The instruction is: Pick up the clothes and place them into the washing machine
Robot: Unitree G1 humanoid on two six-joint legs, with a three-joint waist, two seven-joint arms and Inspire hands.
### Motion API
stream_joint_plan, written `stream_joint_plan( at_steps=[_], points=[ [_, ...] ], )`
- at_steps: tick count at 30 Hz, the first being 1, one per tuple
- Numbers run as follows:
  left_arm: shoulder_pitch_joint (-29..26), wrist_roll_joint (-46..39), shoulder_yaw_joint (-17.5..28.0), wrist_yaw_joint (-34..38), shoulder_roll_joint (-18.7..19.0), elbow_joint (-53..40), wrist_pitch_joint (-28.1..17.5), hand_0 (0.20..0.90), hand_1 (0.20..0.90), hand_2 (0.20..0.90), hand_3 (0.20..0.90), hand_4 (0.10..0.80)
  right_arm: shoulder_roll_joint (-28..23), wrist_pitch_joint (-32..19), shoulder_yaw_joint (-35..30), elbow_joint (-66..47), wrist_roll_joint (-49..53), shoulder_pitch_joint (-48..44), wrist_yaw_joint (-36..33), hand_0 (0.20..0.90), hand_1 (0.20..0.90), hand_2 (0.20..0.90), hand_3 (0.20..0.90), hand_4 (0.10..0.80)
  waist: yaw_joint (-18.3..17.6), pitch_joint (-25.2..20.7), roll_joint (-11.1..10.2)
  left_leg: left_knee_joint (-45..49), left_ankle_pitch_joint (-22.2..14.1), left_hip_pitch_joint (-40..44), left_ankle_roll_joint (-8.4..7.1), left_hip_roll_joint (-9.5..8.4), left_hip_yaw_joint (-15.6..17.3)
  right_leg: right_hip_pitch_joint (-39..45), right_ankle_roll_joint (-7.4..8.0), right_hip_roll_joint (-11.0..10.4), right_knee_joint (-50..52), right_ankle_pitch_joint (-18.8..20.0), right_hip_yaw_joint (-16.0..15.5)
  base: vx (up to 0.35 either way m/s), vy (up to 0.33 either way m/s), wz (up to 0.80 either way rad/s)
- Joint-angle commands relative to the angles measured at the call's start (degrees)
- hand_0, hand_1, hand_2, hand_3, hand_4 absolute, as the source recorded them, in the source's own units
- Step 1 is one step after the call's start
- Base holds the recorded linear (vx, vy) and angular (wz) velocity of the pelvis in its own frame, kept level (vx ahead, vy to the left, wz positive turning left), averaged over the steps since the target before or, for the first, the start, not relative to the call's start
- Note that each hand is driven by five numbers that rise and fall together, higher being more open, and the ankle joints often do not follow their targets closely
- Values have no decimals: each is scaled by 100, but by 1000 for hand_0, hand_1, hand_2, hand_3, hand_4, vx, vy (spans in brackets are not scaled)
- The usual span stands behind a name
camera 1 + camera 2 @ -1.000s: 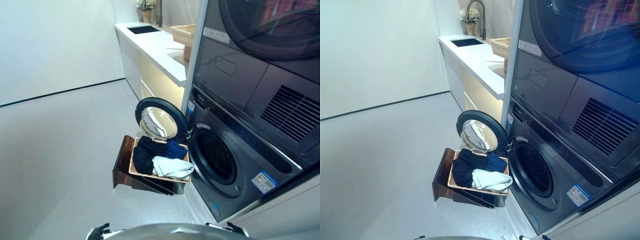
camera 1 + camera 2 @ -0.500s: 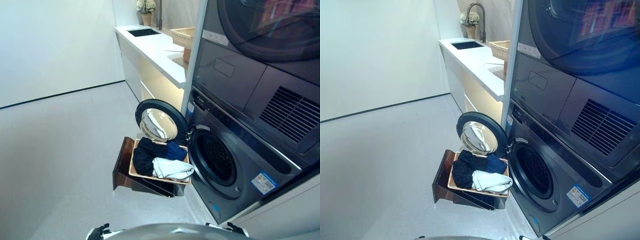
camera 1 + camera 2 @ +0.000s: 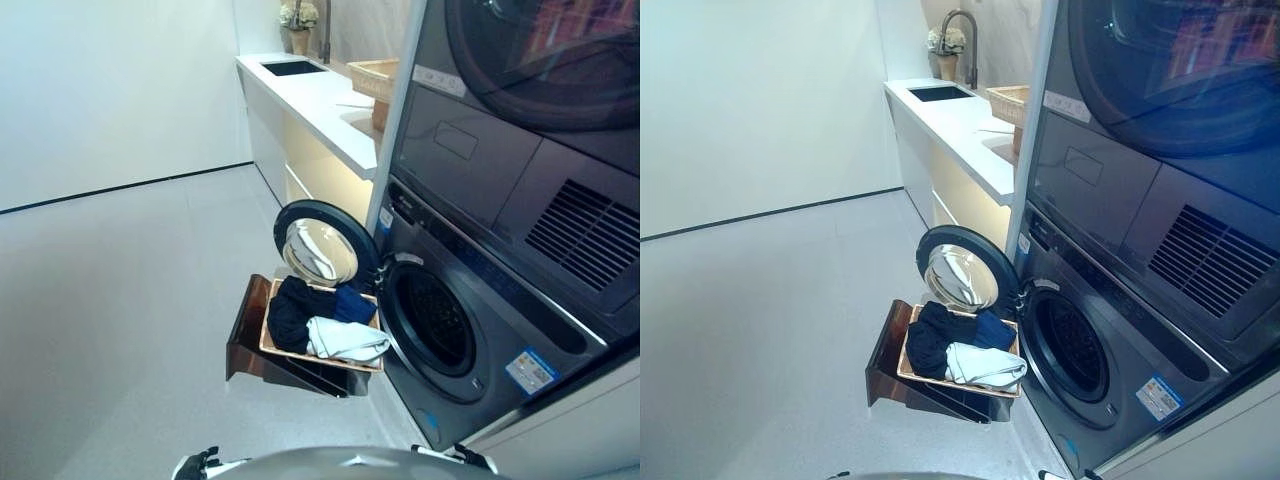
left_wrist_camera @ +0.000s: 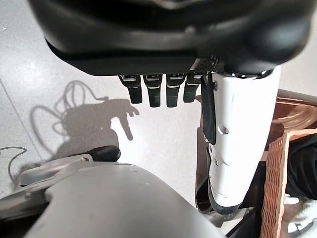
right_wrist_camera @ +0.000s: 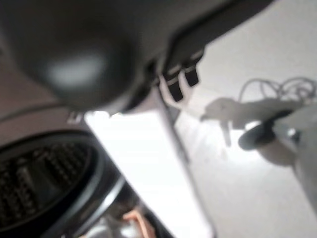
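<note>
A woven basket (image 3: 300,358) holds the clothes: a dark navy garment (image 3: 290,315), a blue one (image 3: 352,304) and a pale one (image 3: 345,340) in front. It rests on a brown stand (image 3: 246,335) right beside the washing machine (image 3: 450,350), whose round door (image 3: 320,250) stands open, showing the drum (image 3: 432,322). Both hands just show at the bottom edge of the left eye view. My left hand (image 4: 158,91) hangs over the floor with straight fingers and holds nothing; the basket's rim (image 4: 274,198) lies beside it. My right hand (image 5: 177,82) hangs near the drum (image 5: 39,171), fingers straight, nothing in it.
A dryer (image 3: 520,150) is stacked on the washer. A white counter (image 3: 320,100) with a sink (image 3: 293,68), a wicker basket (image 3: 372,75) and a plant (image 3: 298,15) runs along the back. Grey floor (image 3: 120,300) spreads out to the left.
The whole picture has shifted slightly, so the camera moved. The basket, the clothes and the door stay as they were.
</note>
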Motion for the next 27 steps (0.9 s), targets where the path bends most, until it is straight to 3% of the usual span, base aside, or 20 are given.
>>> stream_joint_plan(
  at_steps=[1,3,4,6,10,12,15,17,20,26,27],
  points=[
    [-490,-69,152,58,14,217,-233,900,900,900,900,800,-194,-224,-233,195,131,-590,-63,900,900,900,900,800,-17,360,45,343,-443,-83,176,-519,-317,-188,78,-216,1070,-326,-154,24,133,1],
    [-489,-69,152,58,14,216,-233,900,900,900,900,800,-195,-224,-233,195,131,-591,-63,900,900,900,900,800,-17,358,45,347,-444,-87,177,-521,-316,-193,79,-218,1077,-329,-152,8,111,1],
    [-487,-71,150,69,31,199,-241,900,900,900,900,800,-218,-224,-247,159,121,-604,-82,900,900,900,900,800,-29,397,100,359,-466,-69,240,-607,-341,-410,38,-348,1541,-265,-113,0,239,4],
    [-464,-5,149,62,92,246,-227,900,900,900,900,800,-245,-232,-254,128,144,-647,-104,900,900,900,900,800,-42,551,151,365,-497,32,345,-717,-360,-778,-149,-478,2319,-135,-83,-16,286,-2],
    [-414,42,204,16,176,328,-188,900,900,900,900,800,-213,-250,-238,68,132,-655,-115,900,900,900,900,800,-22,669,163,432,-580,81,380,-720,-273,-988,-251,-484,2676,-336,-237,8,118,-14],
    [-384,57,241,-1,204,351,-185,900,900,900,900,800,-204,-256,-244,67,123,-639,-106,900,900,900,900,800,-13,706,182,525,-641,85,366,-701,-244,-1082,-234,-364,2480,-433,-271,51,15,-3],
    [-371,61,267,-5,217,363,-197,900,900,900,900,800,-218,-264,-282,120,143,-653,-100,900,900,900,900,800,-57,746,172,521,-667,129,320,-706,-263,-1279,-101,-152,1674,-144,-115,64,-31,7],
    [-380,-10,248,48,223,357,-198,900,900,900,900,800,-182,-254,-277,93,156,-694,-139,900,900,900,900,800,-116,784,83,457,-726,247,269,-710,-302,-1583,69,-13,786,402,230,112,-67,10],
    [-417,-121,187,118,189,328,-229,900,900,900,900,800,-128,-232,-267,74,152,-681,-151,900,900,900,900,800,-183,795,10,451,-829,412,215,-684,-387,-1724,136,82,308,684,394,203,-99,21],
    [-372,-242,130,154,77,293,-228,900,900,900,900,800,-83,-219,-210,-14,47,-514,-120,900,900,900,900,800,-301,630,-46,279,-949,799,71,-479,-648,-1827,89,277,514,684,486,288,-176,30],
    [-344,-281,140,161,31,295,-224,900,900,900,900,800,-82,-216,-155,4,-25,-481,-112,900,900,900,900,800,-277,520,-65,343,-1026,868,5,-341,-696,-1823,2,370,673,564,437,245,-200,16]
  ],
)
